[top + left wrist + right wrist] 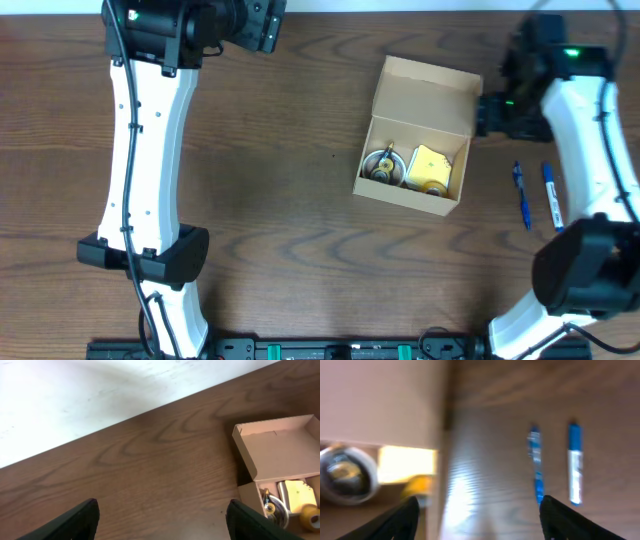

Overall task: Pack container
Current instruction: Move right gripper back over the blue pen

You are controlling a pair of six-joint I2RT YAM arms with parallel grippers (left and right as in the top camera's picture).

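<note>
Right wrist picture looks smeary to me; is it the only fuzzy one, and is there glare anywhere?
Right wrist view: blurred all over, the blue pens smeared, a pale glare streak on the table beside the container. Overhead view: sharp except the blurred right arm, evenly lit. Left wrist view: sharp, wood grain crisp.

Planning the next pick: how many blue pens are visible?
2, side by side on the table right of the container: nearer pen, farther pen. More may hide inside.
</note>
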